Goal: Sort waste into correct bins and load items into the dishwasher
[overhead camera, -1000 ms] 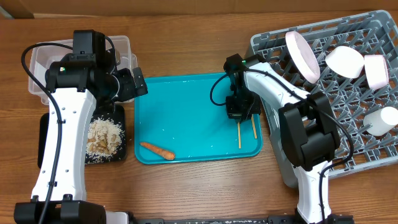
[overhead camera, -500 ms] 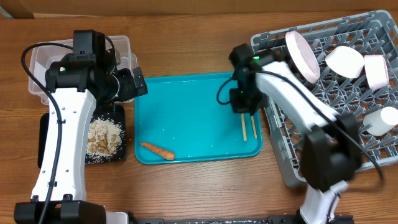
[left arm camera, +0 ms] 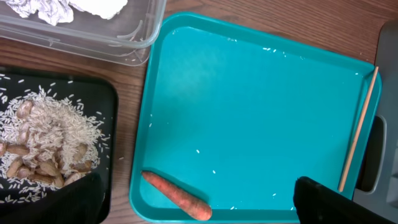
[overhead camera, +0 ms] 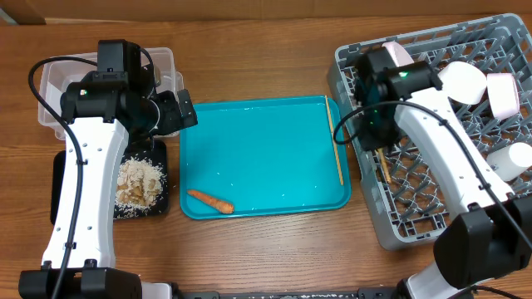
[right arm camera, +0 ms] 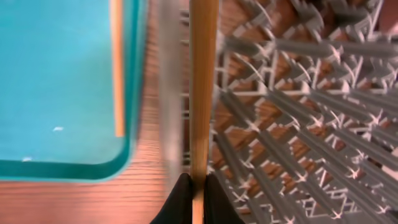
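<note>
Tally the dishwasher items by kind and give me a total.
plate: 1
bowls: 2
cup: 1
chopsticks: 2, one held in the right gripper
Total: 6

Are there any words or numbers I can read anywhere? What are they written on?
None: no words, numbers or signs can be read in any view.
The teal tray, the rack, the tub, the black tray and the chopstick in the right claw are all plain.
</note>
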`<state>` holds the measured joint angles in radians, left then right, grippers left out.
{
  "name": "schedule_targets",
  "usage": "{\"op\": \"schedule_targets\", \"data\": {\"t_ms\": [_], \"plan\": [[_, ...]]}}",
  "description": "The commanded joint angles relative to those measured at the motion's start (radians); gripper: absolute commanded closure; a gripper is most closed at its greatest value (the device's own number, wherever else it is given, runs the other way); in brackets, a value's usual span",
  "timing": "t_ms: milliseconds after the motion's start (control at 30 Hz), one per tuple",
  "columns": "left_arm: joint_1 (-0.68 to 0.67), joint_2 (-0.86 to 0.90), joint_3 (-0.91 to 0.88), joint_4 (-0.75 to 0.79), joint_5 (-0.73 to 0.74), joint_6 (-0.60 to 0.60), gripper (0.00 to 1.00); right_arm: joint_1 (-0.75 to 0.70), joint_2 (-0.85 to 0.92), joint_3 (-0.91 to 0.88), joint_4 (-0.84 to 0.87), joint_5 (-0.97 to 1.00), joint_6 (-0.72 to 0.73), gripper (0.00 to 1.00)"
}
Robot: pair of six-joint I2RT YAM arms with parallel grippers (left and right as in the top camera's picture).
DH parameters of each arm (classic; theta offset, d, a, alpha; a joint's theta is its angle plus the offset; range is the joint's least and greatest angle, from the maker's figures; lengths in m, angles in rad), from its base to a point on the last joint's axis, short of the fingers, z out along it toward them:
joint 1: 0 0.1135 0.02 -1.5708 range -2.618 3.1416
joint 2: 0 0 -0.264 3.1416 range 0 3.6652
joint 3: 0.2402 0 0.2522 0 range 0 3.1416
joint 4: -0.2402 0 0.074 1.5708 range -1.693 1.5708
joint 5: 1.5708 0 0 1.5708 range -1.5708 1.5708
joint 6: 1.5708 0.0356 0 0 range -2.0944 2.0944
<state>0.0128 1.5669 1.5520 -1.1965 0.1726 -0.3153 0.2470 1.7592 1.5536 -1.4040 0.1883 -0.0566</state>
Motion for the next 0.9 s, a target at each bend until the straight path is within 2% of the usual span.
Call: {"op": "schedule_targets", "data": {"t_ms": [0,333,400,633,867], "plan": [[-0.007,-0.001,0.006,0.003,0.004,-0.006,0.01,-0.05,0.005,-0.054,0.025,0.02,-0.022,0.96],[-0.007,-0.001,0.006,0.004,0.004,-0.007,0.01,-0.051,0.005,-0.095,0.058,-0.077,-0.057,0.95],[-0.007,-0.001,0.006,0.004,0.005,-0.007,0.01,-0.051,0.005,-0.095,0.056,-0.078,-0.056,0.91],[-0.007,-0.001,0.006,0.004,0.004,-0.007,0.01,-0.052,0.005,-0.095,0.056,-0.077,-0.051,0.67],[-0.007,-0.001,0.006,0.003,0.004,-0.007,0.01,-0.051,-0.001,0.018,0.016,-0.078,-0.006,0.64]]}}
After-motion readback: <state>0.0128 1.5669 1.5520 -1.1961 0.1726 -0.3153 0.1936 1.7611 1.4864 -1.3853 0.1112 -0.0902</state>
